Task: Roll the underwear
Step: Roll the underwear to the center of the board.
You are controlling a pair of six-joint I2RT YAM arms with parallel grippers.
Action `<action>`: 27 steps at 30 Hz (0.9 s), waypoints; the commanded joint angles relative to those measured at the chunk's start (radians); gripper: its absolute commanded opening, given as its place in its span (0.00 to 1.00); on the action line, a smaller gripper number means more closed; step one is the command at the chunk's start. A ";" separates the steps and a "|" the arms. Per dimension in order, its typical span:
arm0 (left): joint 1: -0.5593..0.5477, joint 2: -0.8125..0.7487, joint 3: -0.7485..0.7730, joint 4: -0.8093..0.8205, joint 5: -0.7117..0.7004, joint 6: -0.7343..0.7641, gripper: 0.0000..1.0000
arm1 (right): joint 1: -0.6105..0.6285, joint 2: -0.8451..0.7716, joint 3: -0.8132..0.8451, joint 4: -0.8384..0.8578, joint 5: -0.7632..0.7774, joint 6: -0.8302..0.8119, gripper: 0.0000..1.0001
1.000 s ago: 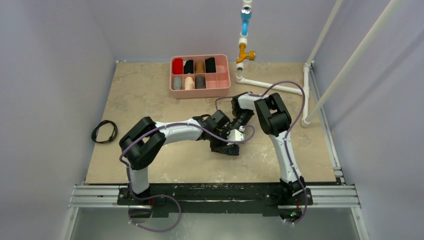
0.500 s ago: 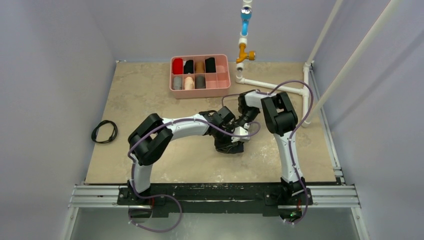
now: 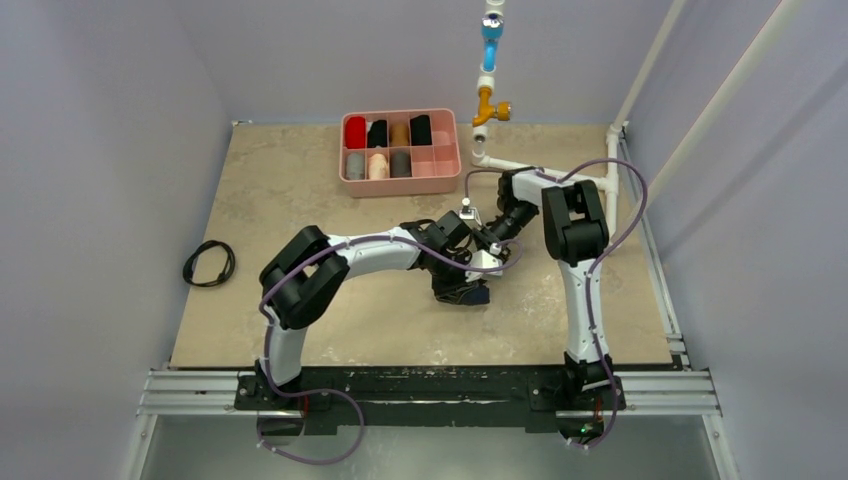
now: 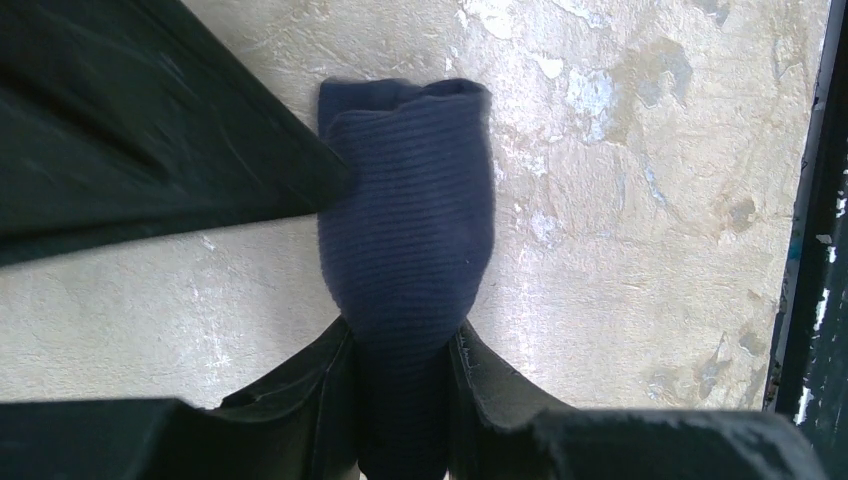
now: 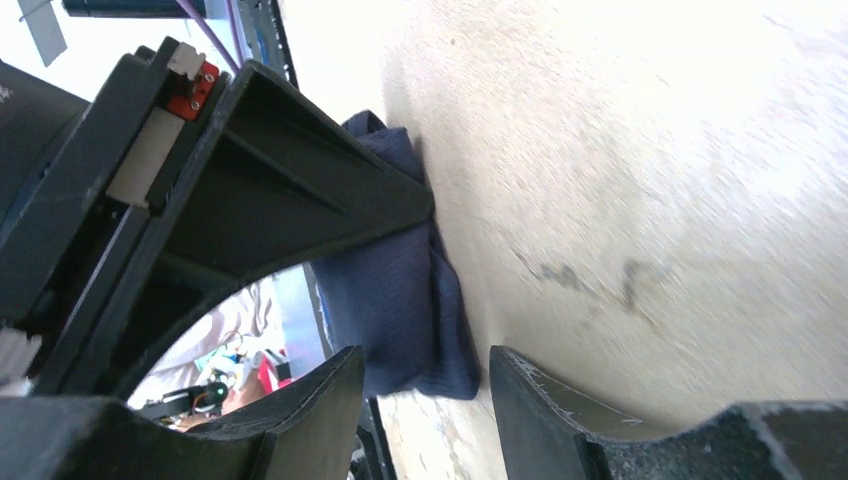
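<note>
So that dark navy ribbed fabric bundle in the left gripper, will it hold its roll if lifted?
Probably floppy: the dark navy ribbed underwear narrows where the left gripper pinches it. Likely light, being a small soft bundle. It may loosen, since its far end shows open folds.

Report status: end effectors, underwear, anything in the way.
Left end effector clamped on the underwear, bundled on the table. Right end effector open, empty, just beside it. Nothing else nearby.

One underwear [image 4: 410, 240] (seven rolls [image 3: 355, 131])
</note>
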 commanded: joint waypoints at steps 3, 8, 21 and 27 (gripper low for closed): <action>-0.004 0.084 -0.025 -0.092 -0.061 0.008 0.00 | -0.061 0.018 0.013 0.173 0.125 -0.067 0.51; 0.010 0.096 -0.002 -0.111 -0.042 -0.010 0.00 | -0.121 -0.056 -0.019 0.234 0.174 -0.024 0.51; 0.158 0.218 0.196 -0.281 0.120 -0.114 0.00 | -0.197 -0.432 -0.359 0.544 0.282 0.110 0.51; 0.198 0.310 0.308 -0.377 0.165 -0.139 0.00 | -0.204 -0.589 -0.539 0.671 0.293 0.130 0.51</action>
